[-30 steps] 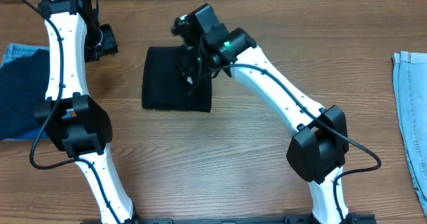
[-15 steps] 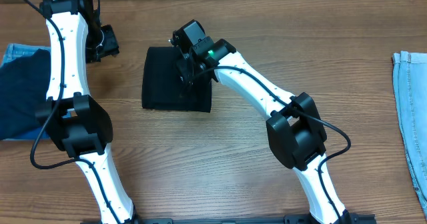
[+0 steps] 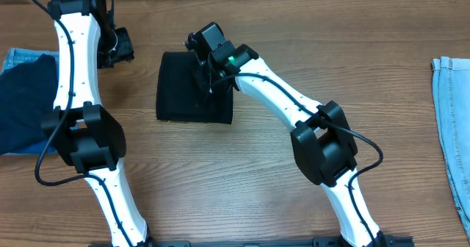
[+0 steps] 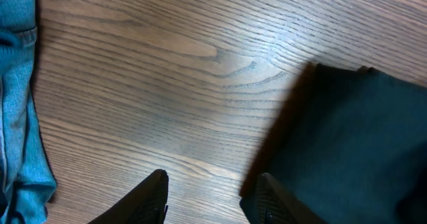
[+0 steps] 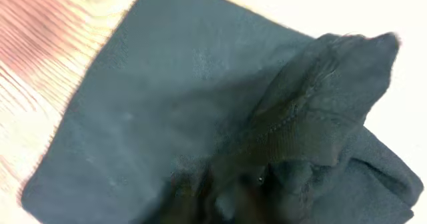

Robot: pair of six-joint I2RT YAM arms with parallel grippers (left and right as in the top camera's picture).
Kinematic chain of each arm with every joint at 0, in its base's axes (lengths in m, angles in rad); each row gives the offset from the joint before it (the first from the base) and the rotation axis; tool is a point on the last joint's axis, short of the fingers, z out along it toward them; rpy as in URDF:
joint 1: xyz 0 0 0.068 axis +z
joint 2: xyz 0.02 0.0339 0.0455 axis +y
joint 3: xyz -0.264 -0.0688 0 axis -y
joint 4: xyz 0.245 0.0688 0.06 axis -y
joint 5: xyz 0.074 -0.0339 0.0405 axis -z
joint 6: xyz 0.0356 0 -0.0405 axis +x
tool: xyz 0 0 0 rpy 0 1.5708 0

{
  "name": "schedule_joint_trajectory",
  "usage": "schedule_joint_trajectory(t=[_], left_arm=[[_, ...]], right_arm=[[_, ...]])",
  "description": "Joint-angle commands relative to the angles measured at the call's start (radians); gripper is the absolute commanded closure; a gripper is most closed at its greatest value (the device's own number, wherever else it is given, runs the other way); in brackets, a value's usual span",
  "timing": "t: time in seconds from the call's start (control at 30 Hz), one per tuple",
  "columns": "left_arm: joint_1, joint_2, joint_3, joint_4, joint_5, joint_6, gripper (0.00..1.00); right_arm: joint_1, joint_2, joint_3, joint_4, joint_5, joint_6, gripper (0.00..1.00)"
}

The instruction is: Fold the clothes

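Observation:
The black garment (image 3: 183, 92) lies folded into a rectangle on the wooden table, between the two arms. My right gripper (image 3: 208, 79) is down on its right half. In the right wrist view a bunch of the black fabric (image 5: 320, 111) rises into my right gripper (image 5: 240, 197), which is closing on it; the fingertips are blurred and mostly buried in cloth. My left gripper (image 3: 119, 48) hangs open and empty over bare wood, left of the garment. In the left wrist view my left gripper (image 4: 212, 201) stands beside the garment's corner (image 4: 353, 137).
A pile of navy and blue denim clothes (image 3: 22, 107) lies at the table's left edge; its denim shows in the left wrist view (image 4: 17, 117). Light blue denim (image 3: 452, 129) lies at the right edge. The wooden table (image 3: 242, 173) runs in front of the garment.
My right arm has come down onto the black garment, its wrist now lower on the cloth. The left arm has shifted only slightly.

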Motion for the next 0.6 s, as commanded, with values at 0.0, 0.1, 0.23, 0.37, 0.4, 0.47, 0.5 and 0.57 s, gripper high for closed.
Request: schedule_joint_trajectory(t=[0.0,0.1,0.23,0.37,0.4,0.47,0.5,0.57], left_arm=[[-0.007,-0.003,0.024,0.005,0.011,0.026,0.53],[-0.007,-0.003,0.024,0.003,0.011,0.026,0.53],[-0.007,-0.003,0.024,0.006,0.011,0.026,0.53],[-0.007,-0.003,0.024,0.008,0.011,0.026,0.53],[-0.007,-0.003,0.024,0.007,0.011,0.026,0.53],[-0.007,-0.003,0.024,0.006,0.011,0.026,0.53],[-0.007,-0.003,0.024,0.006,0.011,0.026,0.53],[-0.007,-0.003,0.024,0.007,0.011,0.026,0.53]], right_arm=[[-0.006,0.026,0.005,-0.017,0.038,0.029,0.96],[-0.07,0.024,0.028,-0.148,0.236,0.158,0.96],[-0.167,0.025,0.027,-0.22,0.234,0.23,0.96],[-0.166,0.025,0.026,-0.231,0.138,0.227,0.66],[-0.161,0.025,0.026,-0.242,0.134,0.226,0.6],[-0.159,0.025,0.026,-0.269,0.197,0.227,0.59],[-0.167,0.025,0.026,-0.286,0.244,0.227,0.6],[-0.188,0.024,0.029,-0.316,0.306,0.227,0.6]])
